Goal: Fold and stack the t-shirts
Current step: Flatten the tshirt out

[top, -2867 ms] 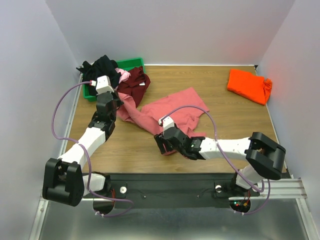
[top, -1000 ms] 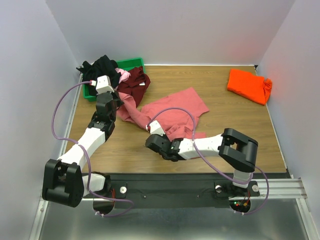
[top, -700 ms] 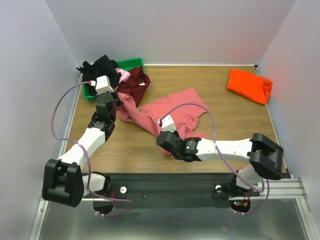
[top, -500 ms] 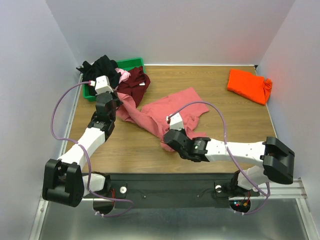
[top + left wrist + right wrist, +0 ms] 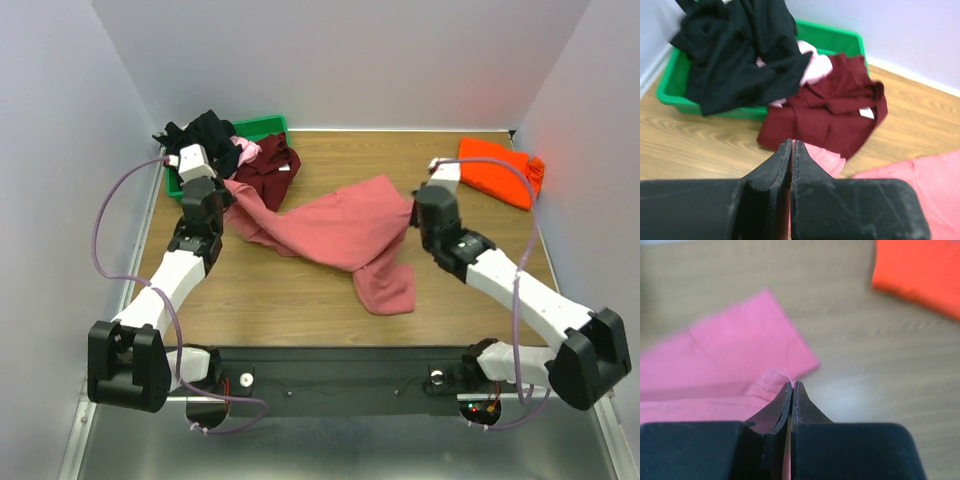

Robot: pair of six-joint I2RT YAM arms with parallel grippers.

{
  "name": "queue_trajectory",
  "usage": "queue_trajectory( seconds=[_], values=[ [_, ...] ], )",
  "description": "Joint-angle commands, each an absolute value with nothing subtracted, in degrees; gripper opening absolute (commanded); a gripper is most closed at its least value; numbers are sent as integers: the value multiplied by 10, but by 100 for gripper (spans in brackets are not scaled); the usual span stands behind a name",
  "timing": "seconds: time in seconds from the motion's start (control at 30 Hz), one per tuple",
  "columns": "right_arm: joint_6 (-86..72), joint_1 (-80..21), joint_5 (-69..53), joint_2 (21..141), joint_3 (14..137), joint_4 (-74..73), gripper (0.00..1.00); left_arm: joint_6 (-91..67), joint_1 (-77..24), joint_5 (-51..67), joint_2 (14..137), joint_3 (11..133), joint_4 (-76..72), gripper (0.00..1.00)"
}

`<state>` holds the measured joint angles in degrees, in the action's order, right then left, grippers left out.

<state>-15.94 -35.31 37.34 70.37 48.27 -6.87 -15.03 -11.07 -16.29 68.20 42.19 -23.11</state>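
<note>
Swung away from the lower centre of the top view, the right gripper (image 5: pixel 413 214) is now seen at centre right. The salmon-pink t-shirt (image 5: pixel 320 225), bunched beneath it a moment ago, is drawn out into a long band, while the left gripper (image 5: pixel 219 190) is shifted only slightly toward the upper left. Both pairs of fingers are pressed together. In the left wrist view the fingers (image 5: pixel 781 161) are closed with pink cloth showing just under their tips, and in the right wrist view the fingers (image 5: pixel 781 405) are pinched on a puckered edge of the same shirt. The shirt is thus held at both ends over the table (image 5: pixel 270 300), its long axis running from upper left to centre right of the frame. One loose flap trails toward the lower centre, where it rests on the wood; whether the middle span is lifted clear cannot be told. Spreading is judged to be the step in hand, with no fold yet made in this shirt. The coming move is judged to turn on that axis: the cloth lies between the two grippers, neither nearer than the other, so an even lowering would be needed. An orange t-shirt (image 5: pixel 497 170) lies apart at the upper right. The maroon t-shirt (image 5: pixel 268 168), black t-shirt (image 5: pixel 205 130) and light pink t-shirt (image 5: pixel 244 150) are heaped at and over the green bin (image 5: pixel 262 127) at the upper left.
</note>
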Motion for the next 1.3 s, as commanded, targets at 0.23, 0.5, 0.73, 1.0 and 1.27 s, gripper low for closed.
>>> queue_trajectory(
  seconds=[0.23, 0.5, 0.73, 1.0, 1.27],
  values=[
    [23, -289, 360, 625, 749, 10, 0, -81, -83, -130, 577, 606, -213, 0],
    [69, -290, 319, 545, 829, 3, 0, -61, -83, -64, 437, 651, -189, 0],
    [55, -290, 231, 453, 874, -54, 0, -86, -84, -3, 353, 699, -156, 0],
    [52, -289, 179, 402, 950, -99, 0, -101, -84, 71, 345, 795, -124, 0],
    [58, -289, 181, 420, 953, -101, 0, -128, -84, 123, 409, 837, -134, 0]
  ],
)
